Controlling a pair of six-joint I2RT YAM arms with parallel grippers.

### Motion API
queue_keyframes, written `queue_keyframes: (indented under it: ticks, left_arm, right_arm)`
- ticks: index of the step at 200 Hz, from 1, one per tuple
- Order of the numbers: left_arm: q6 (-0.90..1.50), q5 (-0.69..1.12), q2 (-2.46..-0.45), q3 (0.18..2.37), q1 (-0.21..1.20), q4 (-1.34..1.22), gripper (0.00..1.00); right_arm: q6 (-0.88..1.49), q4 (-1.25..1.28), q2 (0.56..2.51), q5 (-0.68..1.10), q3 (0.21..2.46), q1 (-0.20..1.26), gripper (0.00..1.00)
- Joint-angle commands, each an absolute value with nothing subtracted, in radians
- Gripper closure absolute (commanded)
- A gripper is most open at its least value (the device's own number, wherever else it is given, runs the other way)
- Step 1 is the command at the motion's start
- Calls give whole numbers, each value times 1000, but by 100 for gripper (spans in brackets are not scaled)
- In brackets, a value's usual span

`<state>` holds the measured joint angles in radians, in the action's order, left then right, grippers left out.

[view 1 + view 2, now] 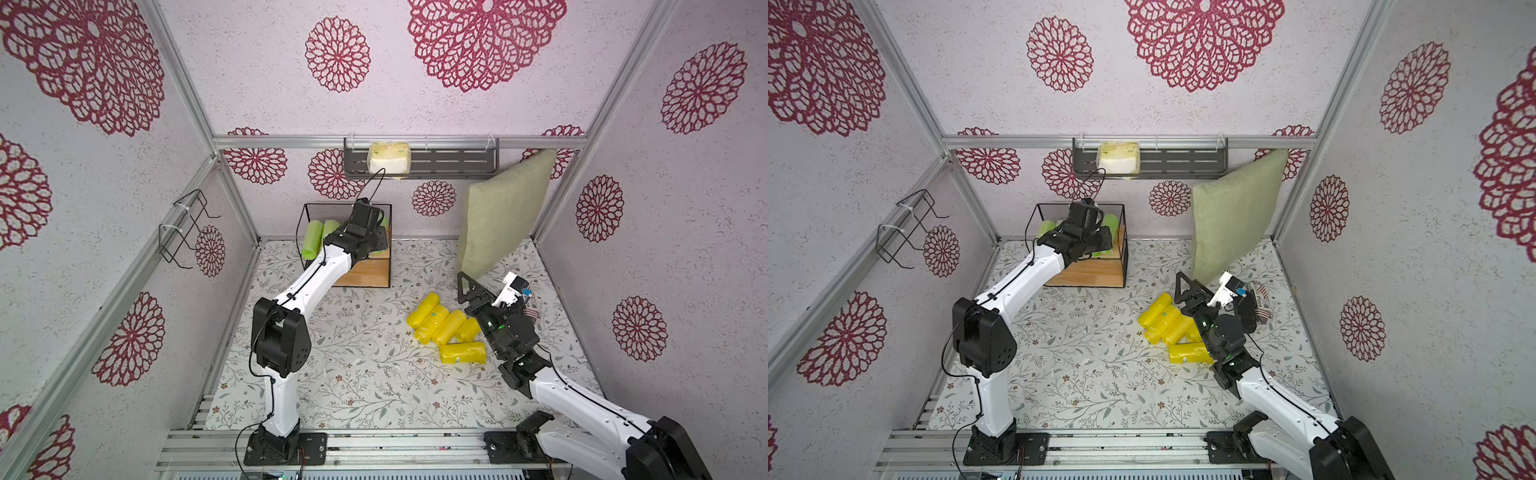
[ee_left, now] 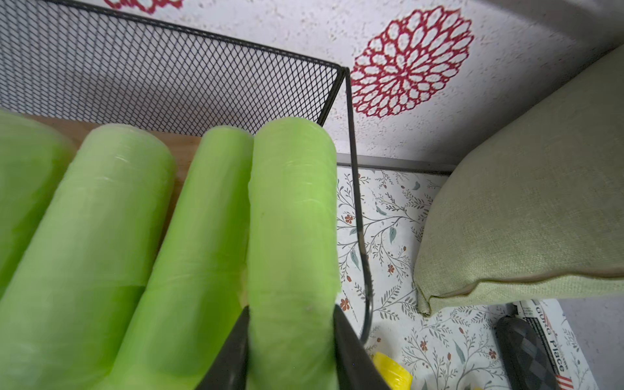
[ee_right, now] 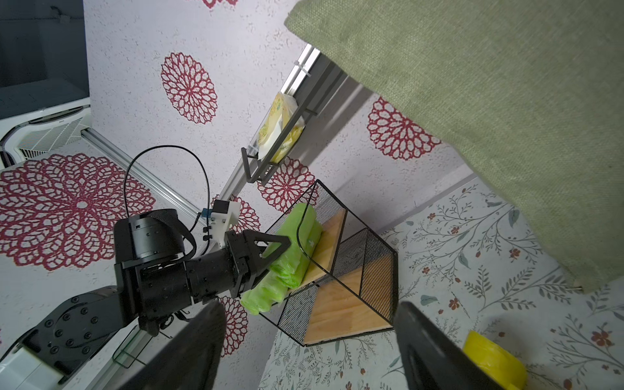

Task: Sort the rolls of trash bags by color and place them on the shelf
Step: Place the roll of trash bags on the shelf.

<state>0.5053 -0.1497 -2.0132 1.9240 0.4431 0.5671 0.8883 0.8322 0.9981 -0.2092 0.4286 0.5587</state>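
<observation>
Several lime-green rolls lie side by side on the top board of the shelf, whose black mesh back shows at the top of the left wrist view. My left gripper reaches into the top tier and is opening around the green roll nearest the shelf's right edge, one finger on each side of it. Several bright yellow rolls lie in a cluster on the floral mat, seen in both top views. My right gripper hovers just beyond that cluster, open and holding nothing, facing the shelf.
A green cushion leans in the back right corner, close above the right gripper. A dark slotted wall rack holds a tissue pack. A wire bracket hangs on the left wall. A dark printed item lies beside the right gripper.
</observation>
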Motion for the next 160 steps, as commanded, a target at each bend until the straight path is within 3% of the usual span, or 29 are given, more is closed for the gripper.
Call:
queue_keyframes:
  ticks: [1, 160]
  left_arm:
    - [489, -166, -2035, 1964, 443, 578, 65]
    - [462, -190, -2060, 2025, 453, 620, 43]
  right_arm:
    - [900, 882, 991, -206, 436, 551, 17]
    - [911, 884, 1002, -192, 431, 545, 17]
